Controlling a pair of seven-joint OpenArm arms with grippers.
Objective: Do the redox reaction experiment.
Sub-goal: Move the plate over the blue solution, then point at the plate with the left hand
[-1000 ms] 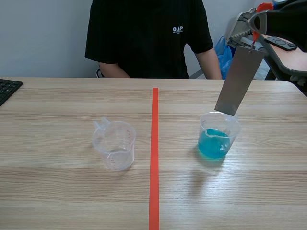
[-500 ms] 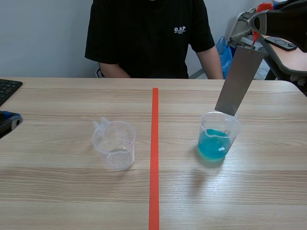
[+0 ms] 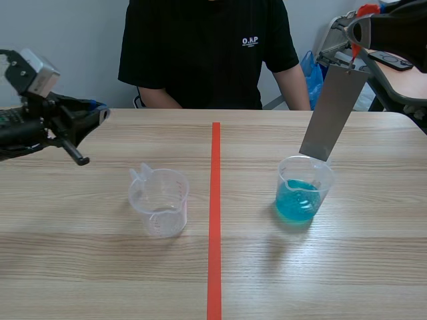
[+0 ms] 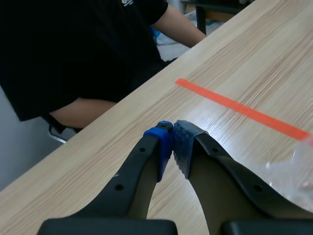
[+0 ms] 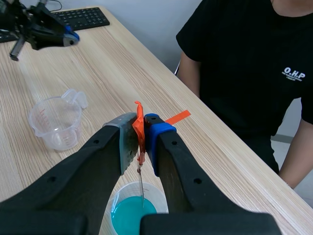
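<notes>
Above beaker (image 3: pixel 303 193), right hand (image 5: pixel 140 136) pinches orange tab (image 5: pixel 139 111), strip (image 3: pixel 332 113) hanging

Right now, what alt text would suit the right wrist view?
The right claw is shut on an orange-red tab; a thin metal strip hangs from it over a cup of blue liquid. An empty clear cup stands farther off.
</notes>
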